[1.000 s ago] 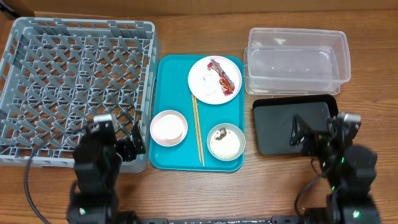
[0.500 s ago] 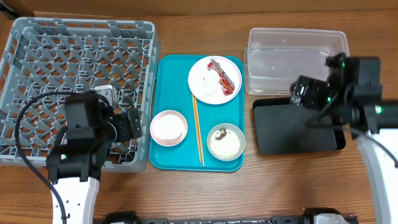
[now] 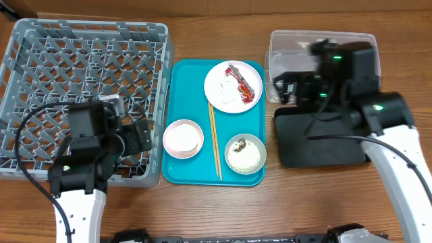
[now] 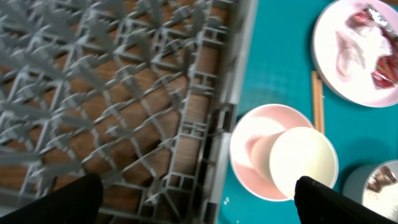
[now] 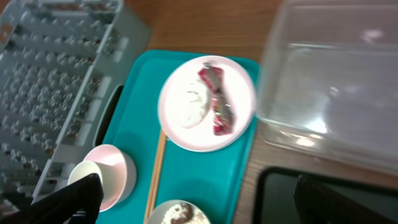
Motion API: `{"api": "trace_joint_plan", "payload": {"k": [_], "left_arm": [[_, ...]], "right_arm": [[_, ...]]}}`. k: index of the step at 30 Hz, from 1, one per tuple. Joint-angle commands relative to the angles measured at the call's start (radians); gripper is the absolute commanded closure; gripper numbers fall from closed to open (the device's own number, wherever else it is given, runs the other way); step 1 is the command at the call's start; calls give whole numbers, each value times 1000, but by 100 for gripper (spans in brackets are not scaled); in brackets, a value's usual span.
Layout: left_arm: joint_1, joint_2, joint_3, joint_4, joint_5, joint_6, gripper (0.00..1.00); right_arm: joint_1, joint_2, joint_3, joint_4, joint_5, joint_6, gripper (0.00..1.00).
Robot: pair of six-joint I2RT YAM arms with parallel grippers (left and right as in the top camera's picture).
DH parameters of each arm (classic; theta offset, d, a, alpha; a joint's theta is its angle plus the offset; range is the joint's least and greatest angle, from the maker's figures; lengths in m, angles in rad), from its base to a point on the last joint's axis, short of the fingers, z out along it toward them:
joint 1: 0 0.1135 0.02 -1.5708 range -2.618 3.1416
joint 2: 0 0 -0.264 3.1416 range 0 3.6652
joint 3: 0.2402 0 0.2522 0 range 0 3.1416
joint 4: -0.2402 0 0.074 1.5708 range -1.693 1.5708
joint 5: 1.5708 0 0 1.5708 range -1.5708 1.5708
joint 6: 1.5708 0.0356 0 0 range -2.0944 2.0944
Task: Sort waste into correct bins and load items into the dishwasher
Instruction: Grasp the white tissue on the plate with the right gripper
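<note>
Teal tray point(image 3: 255, 177) carries all the work. On it stand a white plate point(image 3: 217, 75) with a red wrapper point(image 3: 244, 79) touching a tissue point(image 3: 228, 90), a pink bowl point(image 3: 167, 138) with a white cup point(image 4: 303, 160) standing inside it, and a grey-green bowl point(image 3: 263, 152) of rice point(image 3: 247, 159) with a brown lump point(image 3: 239, 143). The chopsticks point(image 3: 214, 143) lie flat between the bowls. The dish rack point(image 3: 40, 94) to the left, and the clear tub point(image 3: 277, 67) and black tray point(image 3: 317, 154) to the right, appear unloaded.

Left gripper point(image 4: 199, 190): fingers spread wide, holding nothing, above the rack wall just beside the pink bowl. Right gripper point(image 5: 199, 186): fingers spread wide, holding nothing, above the near left corner of the tub.

Risks:
- Wrapper and tissue touch, so one pinch may lift both into the same bin.
- The cup sits loose in its bowl, so lifting the bowl first may tip it out.
- Racking the grey-green bowl before it is emptied would scatter rice through the lattice.
- The chopsticks lie thin and flat, and fingers may skid off them.

Not verifiable:
- The right arm point(image 3: 385, 115) covers much of the tub and the black tray's upper edge from overhead.
- Both wrist views are blurred and cut the fingers off at the frame bottom.
- From overhead the cup barely separates from its bowl
</note>
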Motion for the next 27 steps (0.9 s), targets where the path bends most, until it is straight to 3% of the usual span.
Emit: {"api": "trace_joint_plan", "payload": {"k": [1,5,14,27], "left_arm": [[79,1,49,-30,4,-31,0],[140,1,50,-50,7,-36,0],[145,1,50,-51,8,-36,2],[145,1,50,-74,8,-36,4]], "right_arm": [[97,93,104,-2,116,-28,0],[171,222,185,33,141,-28,1],[227,494,190,214,159,47,4],[233,762,190,331,155,166,28]]}}
